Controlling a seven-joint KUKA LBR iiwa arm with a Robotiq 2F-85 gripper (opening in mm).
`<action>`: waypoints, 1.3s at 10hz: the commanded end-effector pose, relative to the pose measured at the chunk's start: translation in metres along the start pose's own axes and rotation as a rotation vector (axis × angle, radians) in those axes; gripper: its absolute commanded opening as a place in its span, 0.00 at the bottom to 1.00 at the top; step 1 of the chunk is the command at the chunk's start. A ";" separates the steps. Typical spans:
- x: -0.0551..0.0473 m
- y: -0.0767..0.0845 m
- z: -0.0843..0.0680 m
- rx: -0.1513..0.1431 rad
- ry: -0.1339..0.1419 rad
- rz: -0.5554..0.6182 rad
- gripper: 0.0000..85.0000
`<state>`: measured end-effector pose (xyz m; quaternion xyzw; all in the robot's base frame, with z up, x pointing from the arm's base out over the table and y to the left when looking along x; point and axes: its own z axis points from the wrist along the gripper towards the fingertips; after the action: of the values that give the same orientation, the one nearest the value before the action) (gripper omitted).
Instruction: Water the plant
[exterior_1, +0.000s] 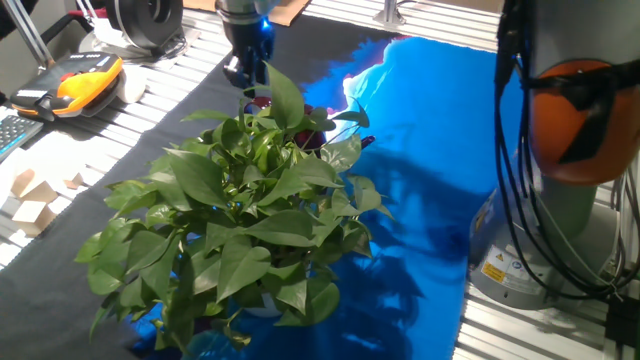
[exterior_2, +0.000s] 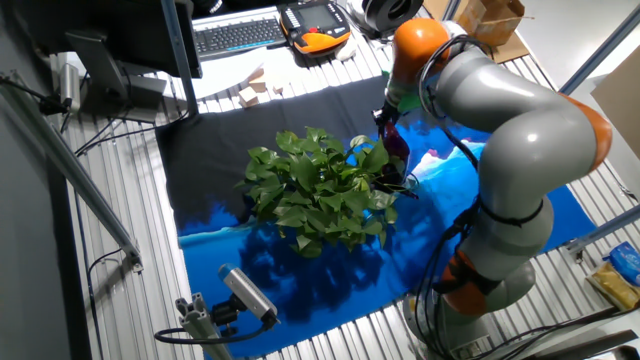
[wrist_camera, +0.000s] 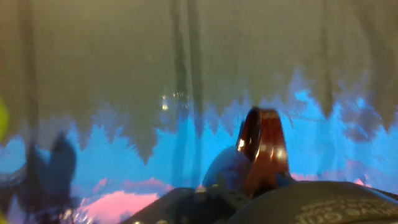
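The plant (exterior_1: 240, 215) is a big bushy pothos with glossy green leaves, standing mid-table on the blue and black cloth; it also shows in the other fixed view (exterior_2: 320, 190). My gripper (exterior_1: 248, 78) hangs over the plant's far edge and is partly open at the dark maroon cup (exterior_2: 398, 148). Leaves partly hide the cup in the one fixed view (exterior_1: 312, 128). In the hand view the cup's maroon handle (wrist_camera: 262, 149) shows close up against the cloth, with a dark finger (wrist_camera: 217, 183) beside it. I cannot tell how far the cup is tilted.
The robot base (exterior_1: 560, 200) stands right of the plant. An orange teach pendant (exterior_1: 85, 80), a keyboard (exterior_2: 240, 33) and small cardboard blocks (exterior_1: 30, 200) lie along the far table edge. A camera on a clamp (exterior_2: 245, 295) sits at the near edge.
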<state>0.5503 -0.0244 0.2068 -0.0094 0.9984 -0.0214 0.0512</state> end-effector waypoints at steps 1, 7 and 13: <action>-0.004 -0.003 0.006 -0.006 0.000 -0.007 0.80; -0.020 -0.022 0.042 -0.070 0.035 -0.017 0.60; -0.011 -0.036 0.055 -0.077 0.037 0.043 0.60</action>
<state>0.5670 -0.0623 0.1551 0.0122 0.9992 0.0183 0.0324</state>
